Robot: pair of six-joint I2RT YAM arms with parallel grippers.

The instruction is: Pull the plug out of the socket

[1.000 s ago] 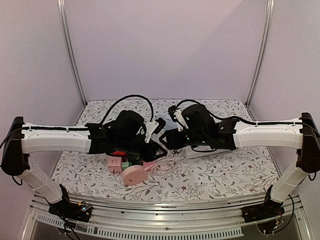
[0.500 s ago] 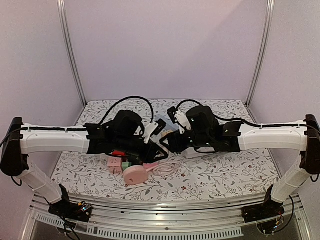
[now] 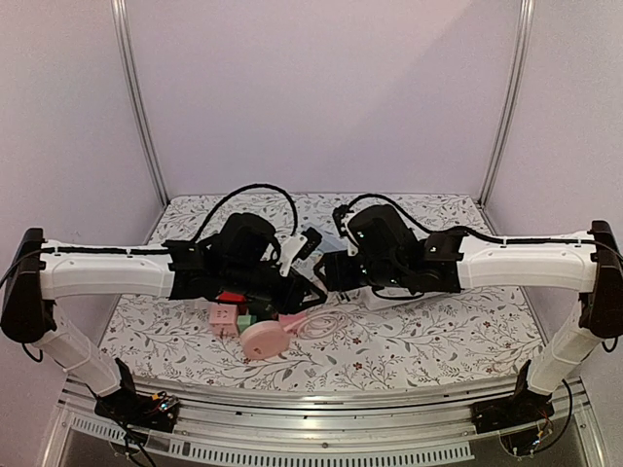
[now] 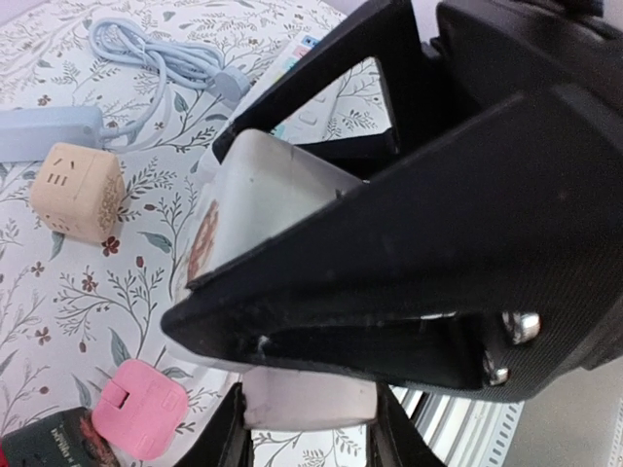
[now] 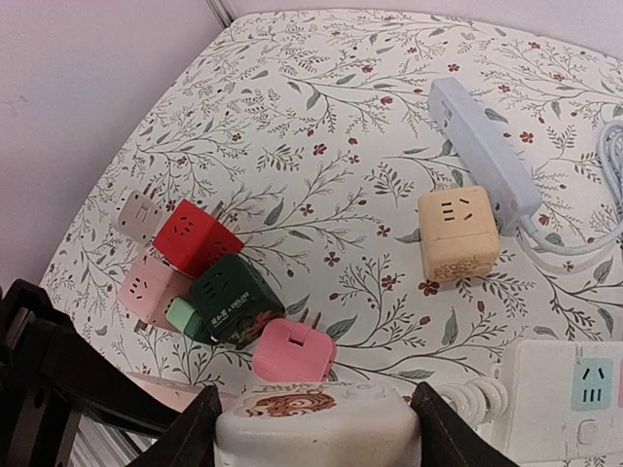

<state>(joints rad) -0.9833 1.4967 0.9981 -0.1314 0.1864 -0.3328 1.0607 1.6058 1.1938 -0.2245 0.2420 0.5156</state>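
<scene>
Left arm point(image 3: 107, 272) and right arm point(image 3: 526, 265) had white moulded shells and black joints, and met over mid-table. The pale blue plastic power strip point(image 5: 482, 146) was a long bar with rounded ends. The white flat power strip point(image 5: 574, 389) lay near the right wrist. The pink round reel point(image 3: 263, 341), a smooth disc, sat at the near side.

Right gripper point(image 5: 313, 420) was clamped on the white rounded glossy socket body with a cartoon print point(image 4: 263, 195), with matte black fingers on both flanks. Left gripper point(image 4: 310, 428) was closed on the white square plug block point(image 4: 311, 401), just beside the socket body. The joint was hidden behind a black finger, so seated or free could not be told. Both parts were held off the table.

The loose cubes had rounded corners:
- beige cube point(image 5: 456, 232)
- red cube point(image 5: 195, 236)
- dark green cube point(image 5: 234, 297)
- pink cube point(image 5: 294, 352), with two metal prongs

The surface was a white floral-print cloth point(image 5: 321, 97) with grey leaves and small red flowers. The room had plain lilac walls point(image 3: 321, 88) and aluminium corner posts point(image 3: 136, 97).
</scene>
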